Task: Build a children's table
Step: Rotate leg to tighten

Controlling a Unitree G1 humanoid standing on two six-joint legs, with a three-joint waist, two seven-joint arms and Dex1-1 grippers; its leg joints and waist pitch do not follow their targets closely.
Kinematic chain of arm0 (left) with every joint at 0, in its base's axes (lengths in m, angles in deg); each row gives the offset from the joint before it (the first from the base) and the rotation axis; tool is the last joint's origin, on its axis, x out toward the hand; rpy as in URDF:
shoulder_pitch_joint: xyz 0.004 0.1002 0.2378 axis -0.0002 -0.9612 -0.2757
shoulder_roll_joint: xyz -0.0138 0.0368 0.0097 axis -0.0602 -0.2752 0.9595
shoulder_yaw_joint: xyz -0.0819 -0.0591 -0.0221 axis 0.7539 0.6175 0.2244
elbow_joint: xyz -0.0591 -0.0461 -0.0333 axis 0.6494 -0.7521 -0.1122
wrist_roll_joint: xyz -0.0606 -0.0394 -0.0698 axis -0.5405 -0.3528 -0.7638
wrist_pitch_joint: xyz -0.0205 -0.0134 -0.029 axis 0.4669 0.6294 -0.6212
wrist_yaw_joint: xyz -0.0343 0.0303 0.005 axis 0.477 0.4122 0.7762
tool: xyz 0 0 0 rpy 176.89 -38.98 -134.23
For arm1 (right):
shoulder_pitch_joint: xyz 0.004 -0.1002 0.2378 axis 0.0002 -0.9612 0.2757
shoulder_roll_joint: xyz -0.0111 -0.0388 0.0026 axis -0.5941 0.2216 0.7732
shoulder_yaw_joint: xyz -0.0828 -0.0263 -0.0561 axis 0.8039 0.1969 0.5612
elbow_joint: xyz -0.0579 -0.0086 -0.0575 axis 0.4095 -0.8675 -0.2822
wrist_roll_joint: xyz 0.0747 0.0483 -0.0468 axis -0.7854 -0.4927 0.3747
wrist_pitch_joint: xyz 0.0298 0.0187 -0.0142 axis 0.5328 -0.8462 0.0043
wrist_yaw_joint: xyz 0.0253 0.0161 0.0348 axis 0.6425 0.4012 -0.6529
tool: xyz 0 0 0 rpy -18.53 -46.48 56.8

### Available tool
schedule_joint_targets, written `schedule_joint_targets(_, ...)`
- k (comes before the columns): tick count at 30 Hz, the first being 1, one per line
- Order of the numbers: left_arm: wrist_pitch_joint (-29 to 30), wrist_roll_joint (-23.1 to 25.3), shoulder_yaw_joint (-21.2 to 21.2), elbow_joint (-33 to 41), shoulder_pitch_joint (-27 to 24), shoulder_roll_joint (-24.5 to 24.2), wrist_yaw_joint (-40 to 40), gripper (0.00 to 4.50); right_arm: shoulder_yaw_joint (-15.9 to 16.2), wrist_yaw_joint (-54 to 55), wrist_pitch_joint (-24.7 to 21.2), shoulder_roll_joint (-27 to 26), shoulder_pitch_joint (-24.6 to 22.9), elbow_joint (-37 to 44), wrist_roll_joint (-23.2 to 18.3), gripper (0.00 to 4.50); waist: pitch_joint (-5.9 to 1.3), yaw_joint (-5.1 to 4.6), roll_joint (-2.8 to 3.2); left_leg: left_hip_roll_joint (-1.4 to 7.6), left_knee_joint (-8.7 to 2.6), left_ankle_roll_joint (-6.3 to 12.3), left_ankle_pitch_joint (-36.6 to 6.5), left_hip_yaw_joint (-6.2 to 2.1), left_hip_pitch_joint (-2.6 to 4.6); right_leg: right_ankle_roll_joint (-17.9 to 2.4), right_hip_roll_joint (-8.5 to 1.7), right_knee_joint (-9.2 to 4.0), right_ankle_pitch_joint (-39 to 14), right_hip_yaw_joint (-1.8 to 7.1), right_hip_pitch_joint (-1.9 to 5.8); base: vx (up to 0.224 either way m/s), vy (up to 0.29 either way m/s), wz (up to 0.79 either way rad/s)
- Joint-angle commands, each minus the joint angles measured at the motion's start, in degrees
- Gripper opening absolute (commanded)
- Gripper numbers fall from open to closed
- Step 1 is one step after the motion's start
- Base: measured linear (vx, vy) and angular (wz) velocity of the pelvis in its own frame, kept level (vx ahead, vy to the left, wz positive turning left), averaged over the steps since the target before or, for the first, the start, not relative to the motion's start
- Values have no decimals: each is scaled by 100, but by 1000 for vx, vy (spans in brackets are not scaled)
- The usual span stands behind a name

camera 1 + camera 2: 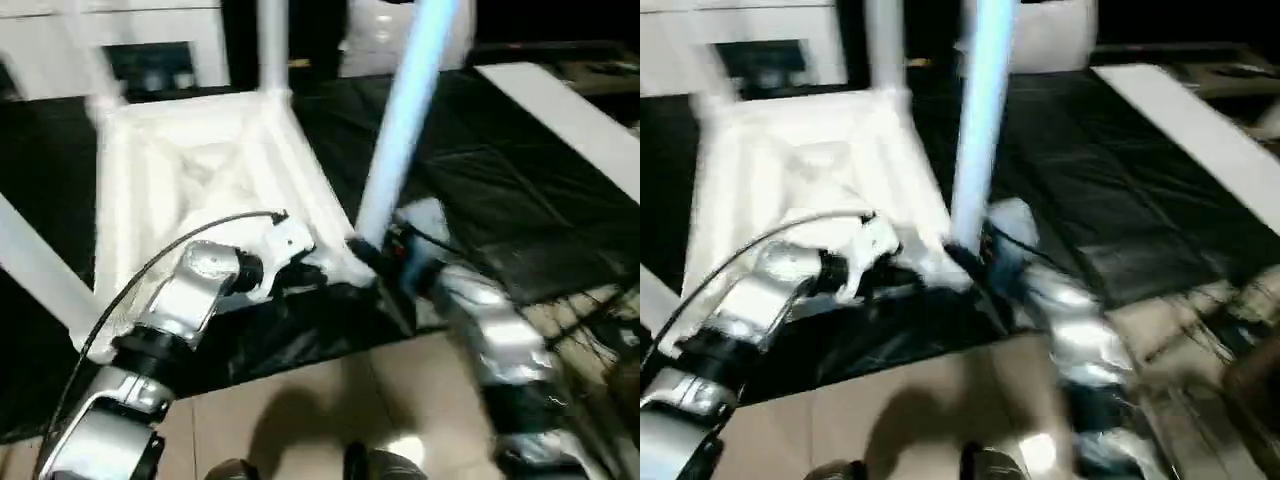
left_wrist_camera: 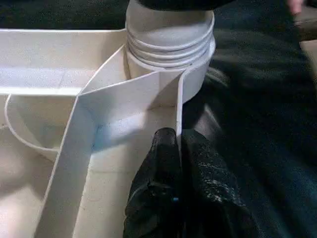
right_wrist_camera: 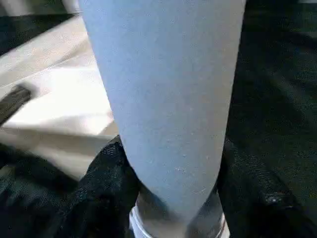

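White plastic rectangular table top (image 1: 200, 180), raised rim, ribbed underside facing up; lies upside down on black sheet-covered surface (image 1: 480, 200).

Legs, white round plastic tubes: 1 upright at far corner (image 1: 272, 45); 1 more at far left corner (image 1: 95, 75), blurred; 1 slanting at left edge (image 1: 35, 265).

4th leg, white round tapered tube w/ bluish cast (image 1: 405, 120), stands nearly upright, tilted slightly, at near right corner of top. Its threaded lower end (image 2: 171, 42) sits in rounded corner socket (image 2: 198, 79), several thread rings showing above socket edge.

Left gripper (image 2: 177, 163), 2 black fingers: jaws closed tight on thin rim wall (image 2: 179, 106) of top, 1 finger each side, just beside that socket.

Right gripper (image 3: 171, 198), 2 black fingers: jaws about half open, clamped round lower part of 4th leg, 1 finger (image 3: 106, 183) each side, touching tube.

Beige tile floor (image 1: 330, 400) near robot. White flat board (image 1: 560, 110) lies on sheet, far right, well apart from top.
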Motion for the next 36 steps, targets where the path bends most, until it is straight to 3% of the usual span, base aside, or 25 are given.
schedule_joint_targets(1, -30, -15, -320, 71, 195, 523, -259, 0, 494, 246, -275, -660, 147, -424, -157, 197, -212, -43, 88, 483, -789, -294, -4460, -305, 3, -315, -297, -114, -2974, 133, 299, -86, 31, -5)
schedule_joint_targets(2, 8, 10, -299, 66, 206, 576, -374, 0, 344, 661, -257, -860, 300, -641, -133, 197, -155, 26, 133, 568, -1066, -367, -4889, -254, -126, -413, -204, 345, -2512, 206, 396, -75, -23, 7)
schedule_joint_targets(3, 27, 14, -284, 64, 210, 616, -457, 0, 244, 964, -219, -980, 405, -802, -106, 197, -157, 160, 90, 593, -1248, -321, -4891, -103, -200, -415, -154, 814, -1993, 426, 442, -75, -23, 7)
schedule_joint_targets(4, 49, 16, -283, 73, 209, 665, -533, 0, 140, 1250, -93, -1120, 552, -1021, -82, 197, -190, 163, -31, 469, -1072, -287, -4563, -15, -28, -357, -200, 578, -2465, 568, 255, 32, -90, 14)
schedule_joint_targets(5, 60, 13, -295, 85, 203, 698, -571, 0, 84, 1385, 49, -1208, 663, -1186, -65, 232, -132, 167, -200, -154, 280, -247, -2869, 85, 822, 62, -587, -862, -5722, 408, -696, 38, -92, -13)
schedule_joint_targets(6, 53, 15, -300, 85, 201, 703, -579, 0, 75, 1429, 138, -1216, 696, -1234, -34, 232, -100, 63, -213, -241, 482, 88, -1474, -21, 455, 260, -883, -953, -6463, 473, -248, 38, -92, -13)
schedule_joint_targets(7, 49, 16, -302, 86, 200, 705, -583, 0, 71, 1452, 185, -1220, 713, -1259, -18, 232, -159, 60, -193, -100, 286, 128, -1338, -102, 131, 383, -968, -748, -6096, 315, 214, 61, 31, -51)
schedule_joint_targets(8, 20, 19, -301, 90, 180, 680, -571, 0, 18, 1444, 356, -1195, 737, -1289, -9, 269, -287, 144, 42, 252, -229, 87, -1517, -303, -149, 252, -679, -291, -4008, 166, 557, 86, 83, -35)
schedule_joint_targets(9, -19, 20, -288, 85, 168, 644, -551, 0, -8, 1406, 481, -1134, 731, -1271, 16, 272, -301, 39, 102, 477, -405, 101, -2131, -421, -73, -223, -508, 14, -1972, 153, 410, 86, 83, -35)
schedule_joint_targets(10, -52, 22, -277, 83, 158, 615, -530, 0, -10, 1358, 554, -1080, 717, -1245, 40, 274, -288, 37, 120, 481, -436, 69, -2372, -386, -1, -476, -480, 27, -1467, 190, 325, 0, 0, 0)
schedule_joint_targets(11, -91, 33, -257, 87, 139, 577, -498, 0, -8, 1273, 649, -994, 686, -1204, 86, 279, -221, 41, 31, 345, -431, -40, -2738, -274, 102, -728, -502, -125, -1849, 217, 198, 0, 0, 0)
schedule_joint_targets(12, -133, 39, -238, 106, 110, 522, -445, 0, 15, 1116, 754, -844, 614, -1121, 140, 294, -197, 56, -43, 240, -368, -68, -2779, -202, 178, -649, -516, -261, -2859, 210, 139, 0, 0, 0)
schedule_joint_targets(13, -170, 34, -233, 116, 91, 480, -406, 0, 4, 1019, 802, -742, 559, -1064, 148, 309, -203, 73, -39, 209, -336, -36, -2675, -184, 188, -589, -539, -303, -3176, 214, 142, 0, 0, 0)
schedule_joint_targets(14, -196, 29, -231, 121, 80, 452, -380, 0, -3, 956, 830, -675, 523, -1025, 149, 318, -246, 99, -37, 225, -342, 67, -2215, -175, 124, -600, -568, -285, -3079, 277, 198, 0, 0, 0)
schedule_joint_targets(15, -230, 19, -231, 128, 60, 405, -324, 0, -1, 825, 928, -567, 476, -999, 128, 322, -251, 125, -14, 281, -371, 133, -1903, -173, 80, -711, -553, -236, -2700, 305, 187, 0, 0, 0)
schedule_joint_targets(16, -367, -5, -227, 159, -20, 233, -143, 0, 13, 273, 1106, -171, 270, -759, 12, 328, -245, 125, -13, 292, -377, 145, -1848, -161, 72, -763, -538, -223, -2553, 309, 181, 0, 0, 0)
schedule_joint_targets(17, -367, -5, -227, 159, -20, 233, -143, 0, 13, 273, 1106, -171, 270, -759, 12, 340, -244, 152, -19, 296, -378, 160, -1781, -164, 62, -756, -524, -206, -2409, 306, 208, 0, 0, 0)
schedule_joint_targets(18, -425, -18, -230, 173, -50, 171, -65, 0, 20, 49, 1162, -29, 195, -661, -43, 353, -274, 188, -27, 316, -369, 238, -1604, -114, 81, -948, -528, -160, -2134, 351, 185, 0, 0, 0)
schedule_joint_targets(22, -742, -74, -281, 267, -212, -195, 400, 0, 92, -1265, 1334, 764, -105, -200, -365, 375, -303, 254, -70, 294, -329, 369, -1435, 11, 133, -1047, -474, -163, -2357, 420, 110, 41, -34, 11)
schedule_joint_targets(25, -1179, -110, -402, 243, -275, -488, 887, 0, 136, -2084, 1377, 1292, -157, -89, -498, 402, -376, 309, -86, 265, -268, 578, -813, 73, 57, -1291, -429, 1, -1736, 513, 124, 64, -52, 16)
schedule_joint_targets(27, -1346, -244, -452, 286, -324, -635, 1309, 0, 173, -2640, 1356, 1604, -129, -81, -618, 415, -387, 335, -79, 261, -244, 698, -526, 80, -8, -1436, -427, 76, -1302, 507, 164, 64, -41, 3)
schedule_joint_targets(29, -1407, -406, -513, 371, -357, -776, 1755, 0, 249, -3254, 1287, 1907, -74, -75, -806, 415, -425, 375, -66, 273, -223, 826, -215, 85, 6, -1576, -416, 156, -820, 503, 180, 55, -24, 1)
schedule_joint_targets(31, -1519, -432, -637, 360, -322, -935, 2126, 0, 348, -3955, 1238, 2183, 13, -96, -1018, 415, -451, 399, -73, 275, -189, 1098, 192, 84, 8, -1751, -401, 246, -233, 494, 183, 25, -9, 1)
schedule_joint_targets(34, -1734, -466, -776, 238, -226, -1053, 2522, 0, 533, -4608, 1355, 2420, 193, -312, -1041, 382, -472, 428, -88, 273, -150, 1276, 402, 72, -13, -1836, -387, 293, -60, 468, 180, 0, 0, 0)
schedule_joint_targets(36, -1775, -475, -800, 215, -207, -1066, 2597, 0, 580, -4733, 1373, 2463, 232, -369, -1025, 371, -430, 465, -83, 308, -135, 1264, 232, 90, -33, -1790, -391, 258, -424, 458, 136, 0, 0, 0)
